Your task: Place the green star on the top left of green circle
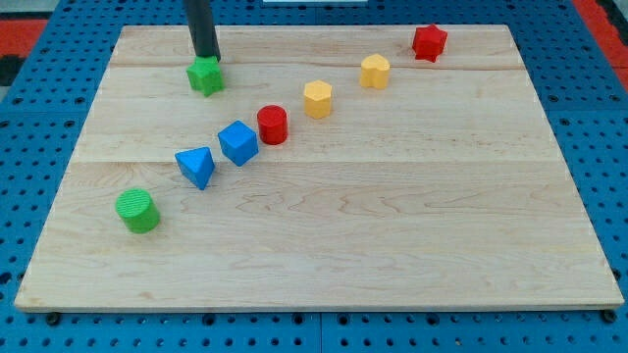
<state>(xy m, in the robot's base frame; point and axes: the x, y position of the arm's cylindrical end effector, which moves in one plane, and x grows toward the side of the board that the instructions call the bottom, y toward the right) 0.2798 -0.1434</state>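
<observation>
The green star (206, 75) lies near the view's top left of the wooden board. My tip (206, 57) stands right behind it, at its top edge, seemingly touching it. The green circle (137, 210), a short cylinder, sits far below at the view's lower left, well apart from the star.
A diagonal row runs from lower left to upper right: blue triangle (196, 166), blue cube-like block (237, 142), red cylinder (272, 125), yellow block (317, 99), yellow block (375, 71), red star-like block (429, 42). The board (392, 235) lies on a blue pegboard (608, 147).
</observation>
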